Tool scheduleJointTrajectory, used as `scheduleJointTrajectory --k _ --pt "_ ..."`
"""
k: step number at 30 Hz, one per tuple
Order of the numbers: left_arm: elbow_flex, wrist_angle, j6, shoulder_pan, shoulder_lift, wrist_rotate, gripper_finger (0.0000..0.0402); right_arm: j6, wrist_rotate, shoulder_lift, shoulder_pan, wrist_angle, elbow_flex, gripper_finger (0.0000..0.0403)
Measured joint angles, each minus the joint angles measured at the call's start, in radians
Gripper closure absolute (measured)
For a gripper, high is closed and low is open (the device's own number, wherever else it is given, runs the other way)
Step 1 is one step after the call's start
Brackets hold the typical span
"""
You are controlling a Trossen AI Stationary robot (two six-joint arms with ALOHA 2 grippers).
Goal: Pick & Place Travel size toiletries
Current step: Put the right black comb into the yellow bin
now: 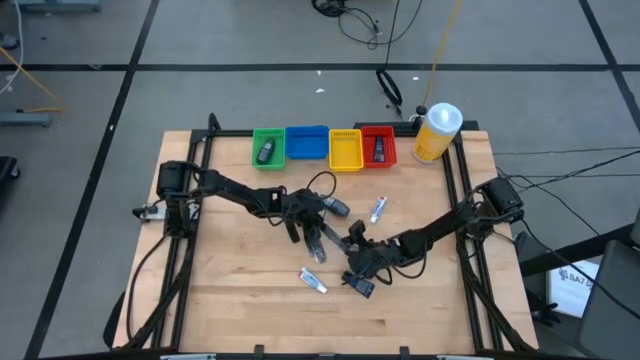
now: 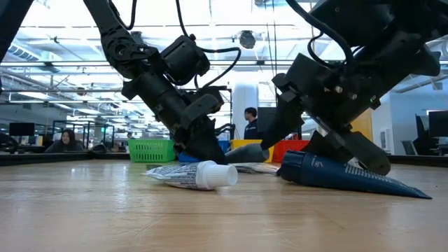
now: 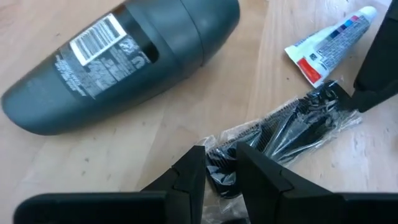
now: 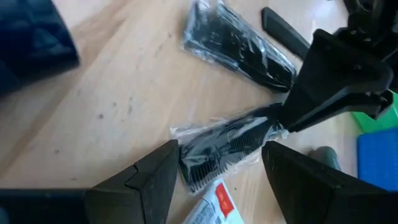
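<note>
**Two grippers converge on one plastic-wrapped black comb**

The left gripper [image 3: 219, 171] has its two dark fingers nearly shut on one end of a flat black comb sealed in a crinkly clear wrapper [image 3: 283, 127], pinning it against the pale wooden table [image 3: 124, 155]. The right gripper [image 4: 217, 165] hovers low over the opposite end of the same comb [image 4: 227, 142], jaws wide apart and holding nothing. A second wrapped black comb [image 4: 239, 46] lies just beyond the first one.

Close beside the wrapped comb rests a rounded dark grey bottle with a barcode label [image 3: 121, 62], and a small white tube with red and blue marks [image 3: 329, 43] lies near the comb's far end. Seen from above, another white tube with a white cap [image 1: 313, 281] and a dark blue tube [image 1: 360, 287] sit nearer the table's front edge than the comb, while the row of green, blue, yellow and red bins [image 1: 325, 148] stands well away from it, beside a big yellow bottle [image 1: 434, 133].

The comb looks light and stiff, but its loose film is probably slippery and may slide or bunch. A grip across the narrow spine, squeezing through the wrapper onto the comb itself, seems safer than pinching film alone.
</note>
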Motion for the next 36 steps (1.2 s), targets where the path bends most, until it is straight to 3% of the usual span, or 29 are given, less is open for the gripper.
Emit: scheduleJointTrajectory --k 17,24,36 --pt "0.000 0.001 -0.032 -0.009 0.000 -0.014 0.0309 -0.064 -0.130 -0.056 -0.001 -0.115 0.032 0.0177" --pt "0.000 0.002 -0.035 -0.009 -0.001 -0.024 0.0309 0.011 -0.136 -0.076 0.005 -0.194 0.038 0.0177" --pt "0.000 0.002 -0.060 -0.035 -0.001 -0.016 0.0309 -0.029 -0.093 0.008 -0.043 -0.116 0.043 0.0177"
